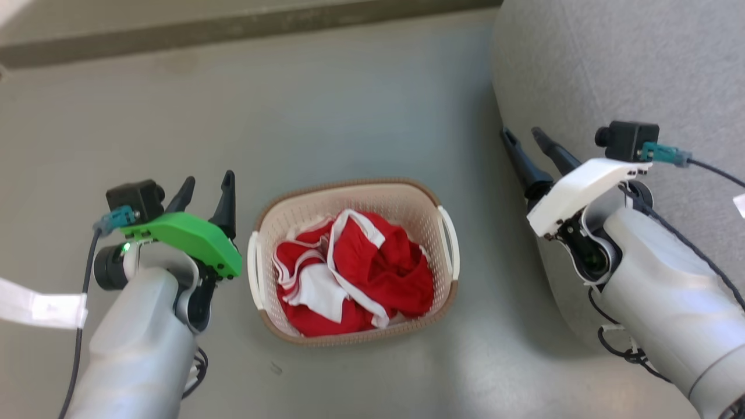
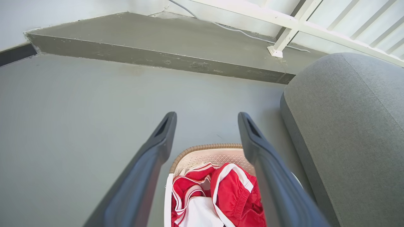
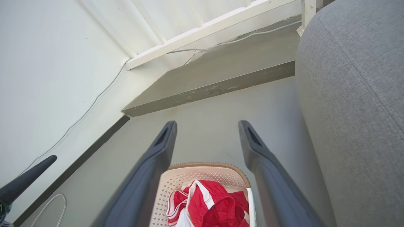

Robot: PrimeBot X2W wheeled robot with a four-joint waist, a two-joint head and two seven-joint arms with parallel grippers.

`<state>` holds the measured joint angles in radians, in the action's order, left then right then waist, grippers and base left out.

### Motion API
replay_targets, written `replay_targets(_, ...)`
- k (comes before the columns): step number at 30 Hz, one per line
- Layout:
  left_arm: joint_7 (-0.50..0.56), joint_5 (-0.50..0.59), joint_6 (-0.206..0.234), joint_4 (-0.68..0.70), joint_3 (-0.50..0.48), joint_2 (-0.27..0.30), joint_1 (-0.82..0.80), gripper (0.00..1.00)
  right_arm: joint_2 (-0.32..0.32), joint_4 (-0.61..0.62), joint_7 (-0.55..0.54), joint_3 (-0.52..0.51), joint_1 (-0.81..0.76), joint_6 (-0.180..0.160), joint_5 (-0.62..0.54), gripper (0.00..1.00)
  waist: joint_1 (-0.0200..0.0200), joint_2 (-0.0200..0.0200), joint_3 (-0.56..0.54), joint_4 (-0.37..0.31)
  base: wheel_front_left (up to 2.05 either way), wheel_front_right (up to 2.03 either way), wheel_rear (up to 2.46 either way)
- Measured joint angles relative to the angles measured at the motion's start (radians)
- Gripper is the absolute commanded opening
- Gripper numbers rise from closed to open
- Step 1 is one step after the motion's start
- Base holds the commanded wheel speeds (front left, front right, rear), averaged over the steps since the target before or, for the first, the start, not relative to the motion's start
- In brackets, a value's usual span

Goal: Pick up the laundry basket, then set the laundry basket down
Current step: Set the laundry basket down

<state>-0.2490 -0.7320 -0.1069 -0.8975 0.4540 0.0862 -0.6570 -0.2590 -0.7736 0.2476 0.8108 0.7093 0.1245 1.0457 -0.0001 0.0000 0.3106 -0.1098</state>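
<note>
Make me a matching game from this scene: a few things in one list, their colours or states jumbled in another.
Things:
1. laundry basket
2. clothes
3. left gripper
4. upholstered seat

Colours or states:
A. grey
B. open, beside the basket
C. cream with a brown rim
D. red and white

Pairs: 1-C, 2-D, 3-B, 4-A.

There is one laundry basket [image 1: 302, 216], with two white loop handles [image 1: 254, 272]. Two grippers are counted, the left gripper [image 1: 208, 179] and the right gripper [image 1: 521, 132], each with two dark fingers [image 1: 224, 201]. There is one grey upholstered seat [image 1: 611, 70]. How many pieces make up the red-and-white clothing [image 1: 372, 262] cannot be told.
</note>
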Motion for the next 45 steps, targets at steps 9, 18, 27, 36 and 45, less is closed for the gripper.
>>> replay_targets(9,0.000,0.044,0.006,0.195,-0.108,0.003,0.124,1.00,-0.026,0.113,0.004,-0.189,-0.089,-0.002,-0.140,1.00,0.0000,0.0000,-0.111,0.006,0.00,0.00,0.00)
replay_targets(18,-0.003,0.130,0.006,0.362,-0.183,0.001,0.219,1.00,-0.027,0.235,0.004,-0.311,-0.215,-0.040,-0.269,1.00,-0.0001,0.0000,-0.173,0.017,0.00,0.00,0.00)
replay_targets(27,-0.003,0.183,0.011,0.458,-0.257,0.001,0.336,1.00,0.006,0.333,0.004,-0.381,-0.325,-0.066,-0.364,1.00,-0.0001,0.0000,-0.212,0.024,0.00,0.00,0.00)
replay_targets(36,-0.003,0.243,0.019,0.554,-0.291,-0.007,0.420,1.00,0.019,0.416,0.004,-0.449,-0.415,-0.092,-0.445,1.00,0.0000,0.0000,-0.223,0.023,0.00,0.00,0.00)
replay_targets(45,-0.003,0.280,0.019,0.598,-0.309,-0.017,0.478,1.00,0.039,0.465,0.004,-0.493,-0.471,-0.100,-0.506,1.00,0.0000,0.0000,-0.229,0.024,0.00,0.00,0.00)
